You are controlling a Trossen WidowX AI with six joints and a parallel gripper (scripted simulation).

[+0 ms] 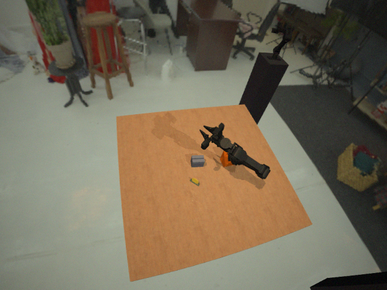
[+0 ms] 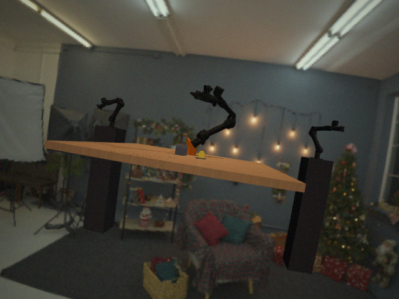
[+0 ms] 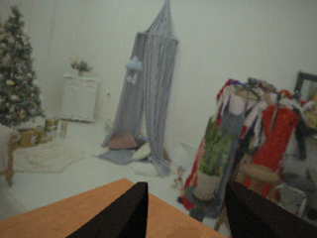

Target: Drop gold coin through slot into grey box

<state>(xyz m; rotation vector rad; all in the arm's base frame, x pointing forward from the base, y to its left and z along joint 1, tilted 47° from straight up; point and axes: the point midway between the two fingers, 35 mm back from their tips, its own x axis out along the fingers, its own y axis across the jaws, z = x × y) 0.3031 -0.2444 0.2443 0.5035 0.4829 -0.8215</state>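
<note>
The gold coin (image 1: 195, 180) (image 2: 201, 154) stands on edge in its small dark-green holder (image 1: 197, 183) on the orange table top (image 1: 187, 234) (image 2: 122, 153). The closed grey box (image 1: 197, 161) (image 2: 181, 149) with the slot in its lid sits a little behind the coin. My gripper (image 1: 203, 129) (image 2: 196, 94) (image 3: 186, 192) is raised high above the table, behind and to the right of the box, pointing out over the table's far side. Its fingers stand partly apart with nothing between them. The wrist view shows neither the coin nor the box.
The arm's orange base (image 1: 225, 158) (image 2: 191, 147) stands just right of the box. Dark pillars (image 1: 263, 81) (image 2: 307, 208) with other arms stand off the table's corners. A wicker basket (image 1: 356, 170) sits on the floor at the right.
</note>
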